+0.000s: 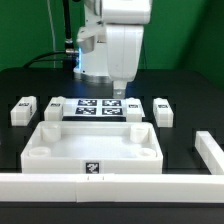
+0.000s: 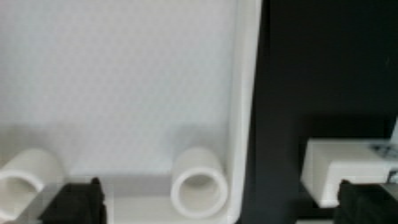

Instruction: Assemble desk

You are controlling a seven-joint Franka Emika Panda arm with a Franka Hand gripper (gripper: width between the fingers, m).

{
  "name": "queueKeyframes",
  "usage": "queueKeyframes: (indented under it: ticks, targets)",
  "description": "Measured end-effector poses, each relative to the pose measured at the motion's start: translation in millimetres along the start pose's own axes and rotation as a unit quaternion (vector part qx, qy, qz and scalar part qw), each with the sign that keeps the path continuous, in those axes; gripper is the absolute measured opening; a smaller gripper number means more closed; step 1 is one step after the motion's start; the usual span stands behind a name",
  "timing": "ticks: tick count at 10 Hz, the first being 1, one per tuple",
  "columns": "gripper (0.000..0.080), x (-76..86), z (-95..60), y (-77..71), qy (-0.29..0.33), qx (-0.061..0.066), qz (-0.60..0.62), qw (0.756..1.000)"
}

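**Item 1. Desk slab** (image 1: 60, 158): white, rimmed, lying flat near the bench (image 1: 30, 85) edge closest to the exterior camera, about midway along it and just behind the border rail (image 1: 100, 186). It carries one tag on the wall facing that camera. In the wrist view its pale surface (image 2: 125, 80) fills most of the picture, and two round sockets (image 2: 205, 185) show, both empty.

**Item 2. Legs, four, loose.** They stand in a row behind the slab, toward the bench's middle, clear of the slab. Counted from the exterior view's left:
- first leg (image 1: 22, 110)
- second leg (image 1: 55, 107)
- third leg (image 1: 133, 108)
- fourth leg (image 1: 162, 110)

The wrist view shows a white block (image 2: 347, 165) beside the slab. It is probably a leg, but which one cannot be told.

**Item 3. Marker board** (image 1: 95, 108): flat on the bench between the second and third legs.

**Item 4. Gripper** (image 1: 118, 92): released, jaws spread wide and grasping nothing. It hangs above the row, over the third leg's end of the marker board.

**Condition of assembly:**
- Done: nothing that shows. No leg is seated in any socket.
- Left, by judgement: all four legs remain to be picked up, brought to a corner socket and fixed there.
- Stage: the very start of the job.
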State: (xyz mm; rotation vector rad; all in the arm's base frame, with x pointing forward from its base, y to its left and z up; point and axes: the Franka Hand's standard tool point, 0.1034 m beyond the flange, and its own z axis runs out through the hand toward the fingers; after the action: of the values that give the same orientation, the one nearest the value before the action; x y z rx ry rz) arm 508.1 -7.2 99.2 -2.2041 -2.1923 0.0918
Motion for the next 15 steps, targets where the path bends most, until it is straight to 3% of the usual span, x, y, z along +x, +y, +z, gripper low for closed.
queueKeyframes:
  ticks: [3,5,6,7,8,9,12,15]
  targets:
    - [0.0650,-1.5,3.4,-1.8,0.001,0.001,-0.006,1.000]
    - [0.0650,-18.1,26.6,-16.5,0.007,0.012,-0.005,1.000]
    - [0.0650,-24.8,36.5,-16.8,0.009,-0.012,-0.002,1.000]
    - [0.0650,-33.5,46.4,-18.0,0.011,-0.060,0.002,0.998]
    - [0.0650,-36.4,53.3,-25.4,0.011,-0.071,0.008,0.997]
    - [0.0650,-37.7,56.1,-25.8,0.012,-0.074,0.009,0.997]
    - [0.0650,-35.1,71.6,-28.0,0.016,-0.061,0.020,0.998]
    - [0.0650,-25.0,84.0,-21.0,0.019,-0.055,0.038,0.998]
